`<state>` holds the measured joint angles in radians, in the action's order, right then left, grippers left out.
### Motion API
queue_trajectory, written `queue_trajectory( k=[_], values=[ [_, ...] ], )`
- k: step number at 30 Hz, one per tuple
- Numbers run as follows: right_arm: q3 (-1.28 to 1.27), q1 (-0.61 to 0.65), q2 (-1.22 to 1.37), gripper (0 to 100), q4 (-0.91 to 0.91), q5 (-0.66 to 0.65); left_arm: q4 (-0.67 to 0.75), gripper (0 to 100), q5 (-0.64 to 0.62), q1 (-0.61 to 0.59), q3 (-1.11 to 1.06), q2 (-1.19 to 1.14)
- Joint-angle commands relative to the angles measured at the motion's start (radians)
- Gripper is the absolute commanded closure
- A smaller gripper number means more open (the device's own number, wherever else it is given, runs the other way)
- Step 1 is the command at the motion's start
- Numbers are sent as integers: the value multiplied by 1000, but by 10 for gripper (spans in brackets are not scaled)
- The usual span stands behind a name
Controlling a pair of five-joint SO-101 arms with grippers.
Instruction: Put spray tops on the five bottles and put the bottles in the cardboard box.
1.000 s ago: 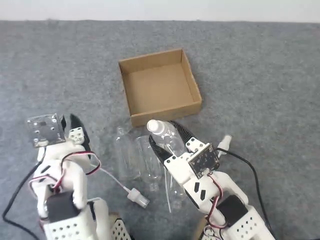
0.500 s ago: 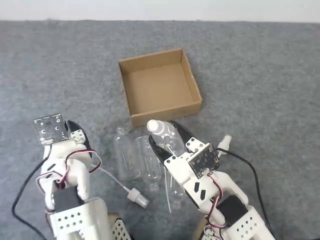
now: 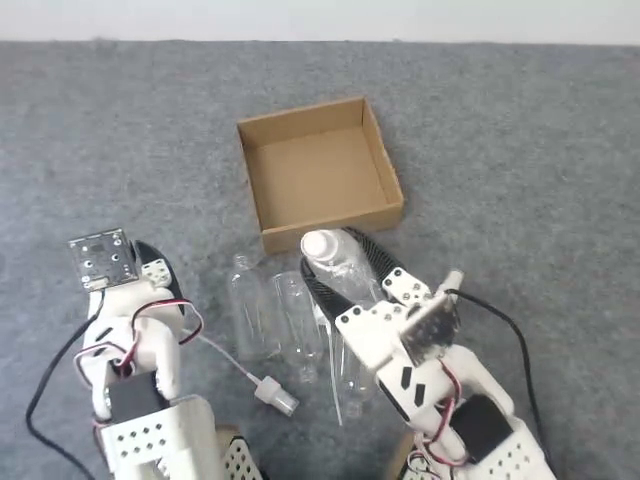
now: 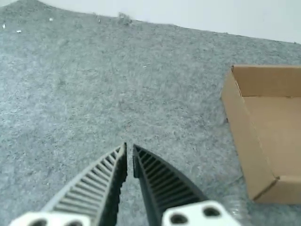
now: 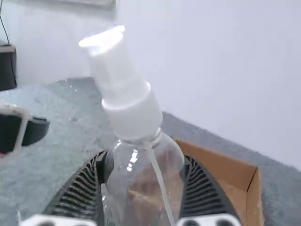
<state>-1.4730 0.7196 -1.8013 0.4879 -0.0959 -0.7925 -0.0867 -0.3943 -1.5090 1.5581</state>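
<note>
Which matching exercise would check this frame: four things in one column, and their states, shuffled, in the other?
Things:
1. left tool
2. right tool
3. cardboard box
4. loose spray top

States:
A. lying on the carpet between the two arm bases
B. shut on a bottle that has a spray top fitted
C. holds no bottles
D. shut, holding nothing

Pairs: 1-D, 2-B, 3-C, 4-A
</note>
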Motion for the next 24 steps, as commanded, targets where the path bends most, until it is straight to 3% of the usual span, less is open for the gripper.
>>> queue_trajectory(
  k=[1,8,20,24],
  values=[
    [149,-18,7,992,10,-48,44,988,6,0,8,17],
    [325,-16,53,992,-1,-75,44,988,6,-2,8,17],
    [707,-16,585,992,-5,-72,44,988,9,-3,8,17],
    [732,-16,700,992,-116,-68,44,988,11,-5,8,17]
  ],
)
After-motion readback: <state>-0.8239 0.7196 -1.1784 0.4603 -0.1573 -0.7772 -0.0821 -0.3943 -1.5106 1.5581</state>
